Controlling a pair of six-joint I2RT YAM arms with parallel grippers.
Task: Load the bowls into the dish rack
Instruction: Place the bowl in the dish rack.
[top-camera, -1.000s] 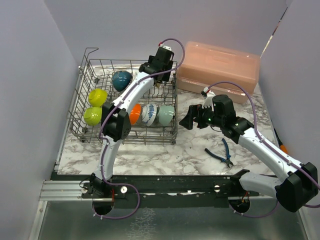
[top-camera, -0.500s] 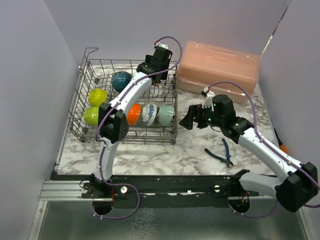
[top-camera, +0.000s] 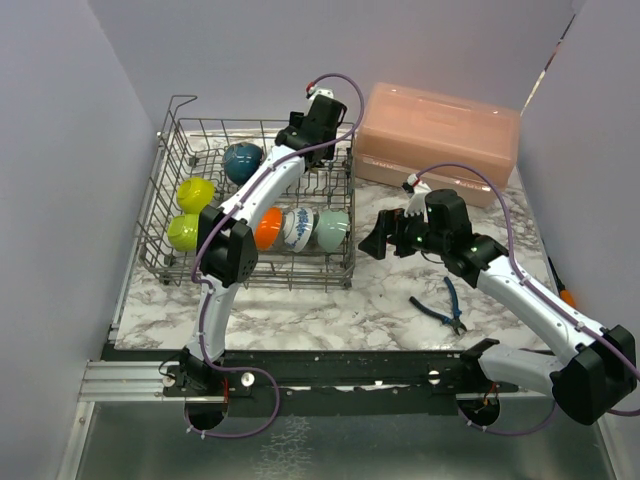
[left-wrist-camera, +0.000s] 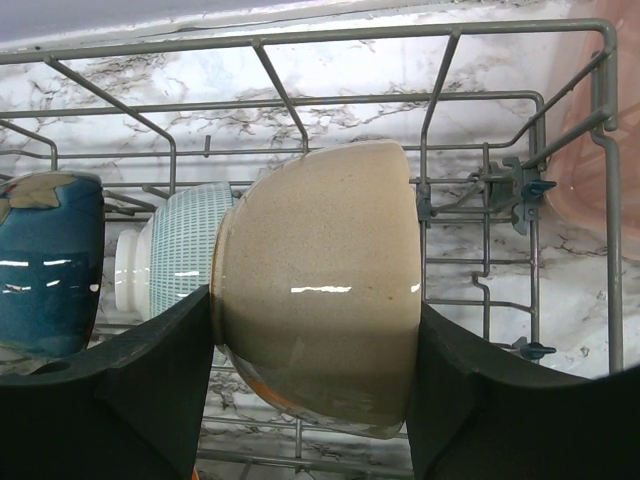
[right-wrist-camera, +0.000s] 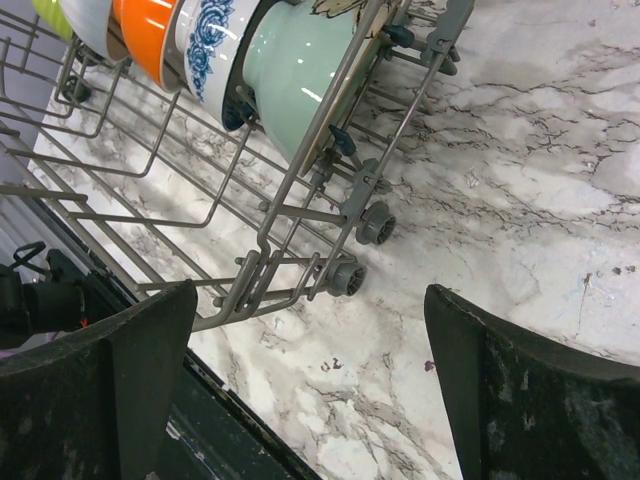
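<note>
While my left end effector (left-wrist-camera: 312, 330) is clamping the beige bowl (left-wrist-camera: 320, 250) inside the dish rack (left-wrist-camera: 350, 36), at its far right corner, I am aiming to seat it on edge before letting go. My right end effector (right-wrist-camera: 310, 340) is hovering wide apart just beside that rack.

Bright, even overhead light, soft shadows, thin white glare streaks across the beige bowl (left-wrist-camera: 330, 340) and dark blue bowl (left-wrist-camera: 45, 230), focus mostly sharp.

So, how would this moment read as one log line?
left jaws: gripping beige bowl inside dish rack | right jaws: open, empty, beside rack
</note>
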